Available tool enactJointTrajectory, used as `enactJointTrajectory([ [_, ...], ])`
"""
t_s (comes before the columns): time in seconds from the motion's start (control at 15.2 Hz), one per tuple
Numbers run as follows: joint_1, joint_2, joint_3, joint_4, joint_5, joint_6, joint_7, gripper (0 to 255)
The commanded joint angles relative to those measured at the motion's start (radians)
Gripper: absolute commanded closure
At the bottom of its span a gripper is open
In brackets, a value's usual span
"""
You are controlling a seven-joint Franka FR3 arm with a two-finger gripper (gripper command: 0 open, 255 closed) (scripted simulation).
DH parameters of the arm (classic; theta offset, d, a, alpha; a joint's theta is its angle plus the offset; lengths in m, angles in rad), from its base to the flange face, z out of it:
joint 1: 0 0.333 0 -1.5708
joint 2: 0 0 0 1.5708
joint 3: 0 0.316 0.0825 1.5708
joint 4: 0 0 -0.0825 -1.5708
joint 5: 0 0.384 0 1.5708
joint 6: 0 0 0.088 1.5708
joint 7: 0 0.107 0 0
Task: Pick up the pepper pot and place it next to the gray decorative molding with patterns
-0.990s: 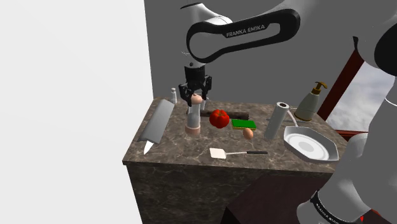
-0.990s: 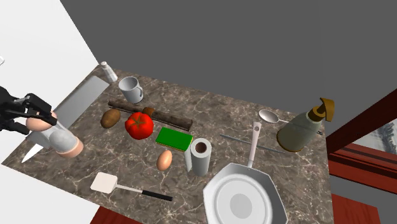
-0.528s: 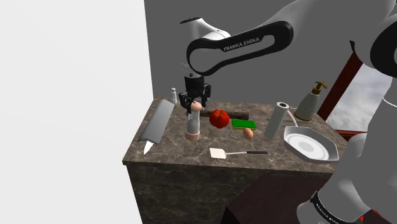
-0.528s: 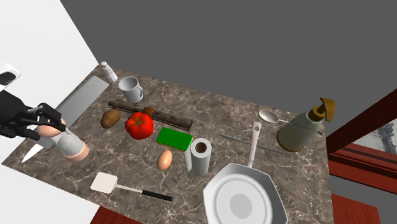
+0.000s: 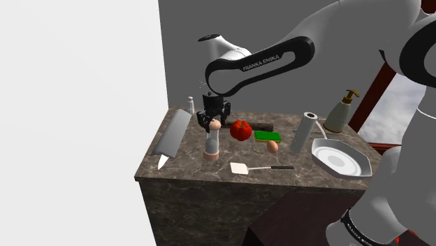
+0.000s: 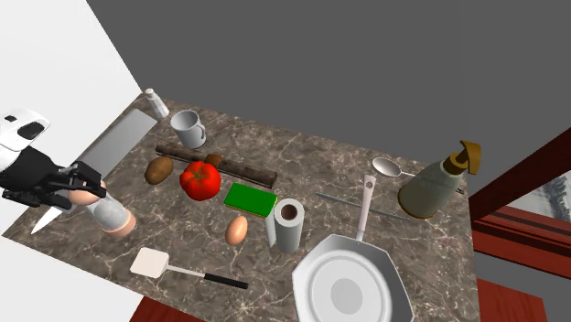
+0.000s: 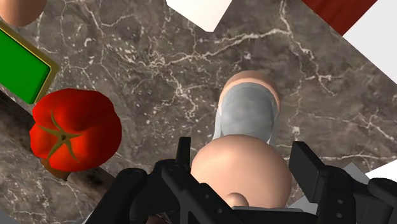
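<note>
The pepper pot (image 5: 211, 143) has a pinkish round knob, a grey body (image 7: 247, 114) and a pink base. It hangs tilted (image 6: 113, 216) at the counter's surface, and I cannot tell if its base touches. My gripper (image 5: 214, 123) (image 6: 82, 188) (image 7: 245, 159) is shut on the knob from above. The long dark patterned molding (image 6: 220, 166) (image 5: 263, 126) lies behind the tomato, well apart from the pot.
Beside the pot lie a red tomato (image 5: 241, 130) (image 7: 75, 130), a green block (image 6: 250, 199), an egg (image 6: 236, 229) and a white spatula (image 5: 241, 168). A long grey slab (image 6: 114, 146) runs along the counter's wall-side edge. A paper roll (image 5: 304, 133), a pan (image 5: 340, 157) and a soap bottle (image 5: 340, 112) stand farther off.
My gripper has carried the pepper pot toward the counter's front and lower, rightward in the second exterior view. Its grip on the knob is unchanged.
</note>
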Motion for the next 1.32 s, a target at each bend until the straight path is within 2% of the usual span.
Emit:
enactJointTrajectory([
  [0.0,0.000,0.002,0.000,-0.002,0.000,0.005,0.001,255],
  [0.33,0.000,0.002,0.000,-0.002,0.000,0.005,0.001,255],
  [0.4,0.000,0.002,0.000,-0.002,0.000,0.005,0.001,0],
  [0.73,0.000,0.002,0.000,-0.002,0.000,0.005,0.001,0],
  [0.99,0.008,-0.021,0.006,0.095,0.008,-0.117,-0.005,0],
  [1.25,0.008,-0.021,0.006,0.095,0.008,-0.117,-0.005,0],
])
